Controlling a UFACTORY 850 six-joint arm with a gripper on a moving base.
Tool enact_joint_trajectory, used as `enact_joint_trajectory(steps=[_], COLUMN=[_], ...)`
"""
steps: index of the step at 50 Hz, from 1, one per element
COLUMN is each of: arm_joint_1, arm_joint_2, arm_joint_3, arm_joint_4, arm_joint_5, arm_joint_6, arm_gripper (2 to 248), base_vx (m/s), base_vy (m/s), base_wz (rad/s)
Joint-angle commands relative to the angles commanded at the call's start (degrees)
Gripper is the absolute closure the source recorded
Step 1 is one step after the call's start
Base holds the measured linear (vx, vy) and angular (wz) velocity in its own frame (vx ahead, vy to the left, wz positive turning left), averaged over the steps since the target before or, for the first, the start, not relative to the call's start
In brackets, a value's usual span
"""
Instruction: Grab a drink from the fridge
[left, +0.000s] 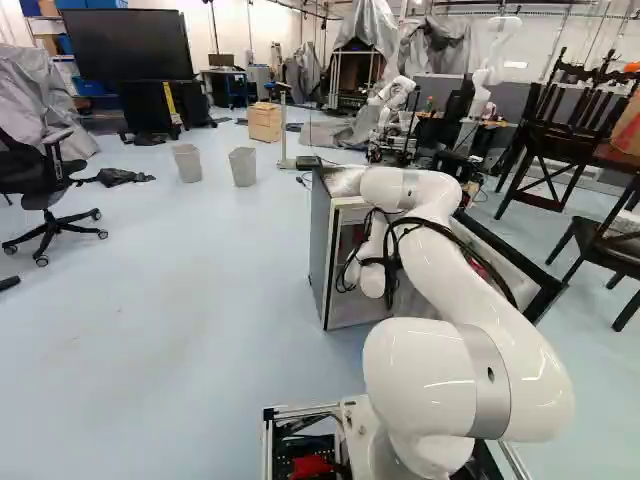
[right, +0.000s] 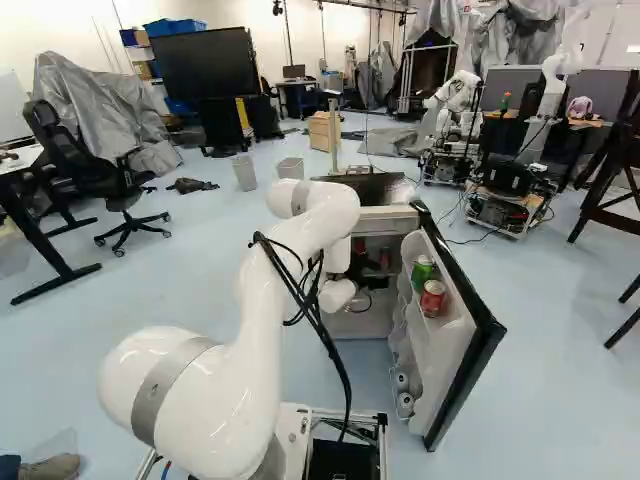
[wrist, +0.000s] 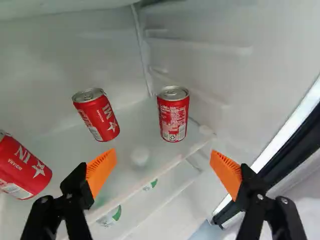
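With its door (right: 450, 375) swung open, the fridge (left: 319, 250) stands right of centre in the left base view and near the centre of the right base view. We note our white arm (right: 262, 335) rising from the foot of both views and reaching into the cabinet, with the end effector (right: 368, 270) partly hidden inside.

In the wrist view we record the end effector (wrist: 163, 155) as open: the orange pads (wrist: 101, 171) stand wide apart, nothing gripped. We count three red drink cans on the pale shelf (wrist: 132, 122). The first can (wrist: 173, 115) stands ahead of the gap between the fingers, apart from both. The second can (wrist: 96, 115) is ahead of one finger; the third can (wrist: 22, 167), nearest the camera, lies to the outer side of that same finger, partly out of view. Below the shelf edge we log green-and-white items (wrist: 114, 216), too little shown to identify.

In the right base view, right of centre, the door rack holds a green can (right: 422, 273) just beside a red can (right: 432, 298). We also note another robot (right: 457, 105) at the upper right, beyond the fridge, and two waste bins (left: 243, 167) at the upper left of the left base view.
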Motion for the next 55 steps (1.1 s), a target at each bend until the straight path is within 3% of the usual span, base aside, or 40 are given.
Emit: enact_joint_trajectory(steps=[55], arm_joint_1=[-0.3], arm_joint_2=[-2.8], arm_joint_3=[-5.5], arm_joint_4=[0.0], arm_joint_5=[4.3], arm_joint_6=[0.0], arm_gripper=[3], base_vx=[0.0], base_vy=[0.0], base_wz=[0.0])
